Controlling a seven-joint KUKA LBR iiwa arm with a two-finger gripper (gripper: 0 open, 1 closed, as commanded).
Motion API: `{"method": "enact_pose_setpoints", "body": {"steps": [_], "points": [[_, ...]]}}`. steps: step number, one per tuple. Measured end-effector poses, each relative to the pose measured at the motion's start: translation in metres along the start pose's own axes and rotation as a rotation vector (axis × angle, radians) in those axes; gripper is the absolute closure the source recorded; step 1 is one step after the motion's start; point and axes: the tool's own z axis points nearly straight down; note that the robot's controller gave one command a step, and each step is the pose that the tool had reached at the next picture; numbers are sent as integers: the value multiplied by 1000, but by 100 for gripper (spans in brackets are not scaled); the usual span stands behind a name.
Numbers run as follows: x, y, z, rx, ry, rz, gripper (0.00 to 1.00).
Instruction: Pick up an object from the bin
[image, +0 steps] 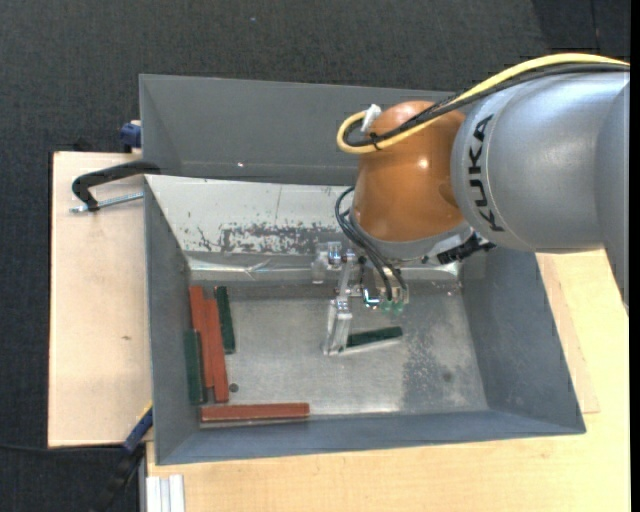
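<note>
gripper down in the grey bin, at the left end of a dark green bar mid-floor.
released or clenched: cannot tell. red bars and green bars line the left wall.

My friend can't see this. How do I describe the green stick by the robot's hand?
Find the grey bin and look at the middle of its floor, beside the gripper. A short dark green stick lies there, slightly tilted. It lies alone; the other green sticks and the red-brown sticks hug the view's left wall and near edge.
</note>
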Motion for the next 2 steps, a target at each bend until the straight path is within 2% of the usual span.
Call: {"method": "enact_pose_setpoints", "body": {"steps": [1, 2], "points": [[-2, 0, -4, -1, -8, 1, 0], [14, -55, 19, 2, -15, -126, 0]]}}
